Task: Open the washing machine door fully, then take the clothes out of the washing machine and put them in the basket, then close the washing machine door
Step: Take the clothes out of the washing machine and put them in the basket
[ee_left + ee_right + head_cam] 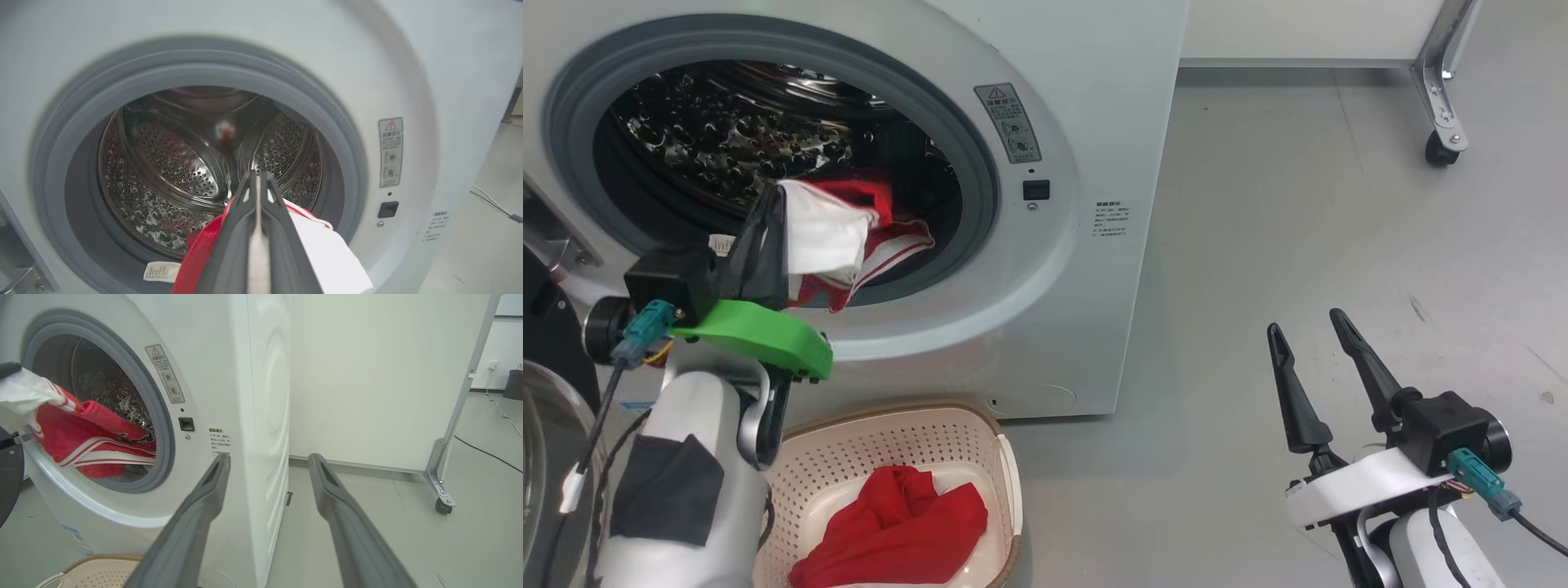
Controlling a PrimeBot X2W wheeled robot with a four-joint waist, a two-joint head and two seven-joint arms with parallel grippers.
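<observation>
- The clothes [837, 237] were seen in the head view half drawn out of the washing machine [1094, 122]. A red-and-white piece was pinched in the left claw [773, 202] at the drum mouth, its tail trailing back inside, apparently lifted so as to clear the grey seal [980, 163]. One red garment [890, 523] was already laid in the basket [1006, 457], which was set on the floor [1298, 204] just below the opening, probably to keep the carry short. The washing machine door [543, 425] was swung aside at the left edge. The right claw [1304, 320] was held spread and empty, well apart to the right, presumably out of the working arm's way.
- In the left wrist view, the left fingers [233, 228] were pressed together on white and red cloth, with a care label [161, 271] hanging beside the seal. The perforated drum [171, 163] behind looked otherwise bare, though its bottom was partly hidden.
- In the right wrist view, the right fingers [196, 506] were spread and pointed past the machine's corner with nothing between them. The cloth was seen stretched out of the opening toward the left.
</observation>
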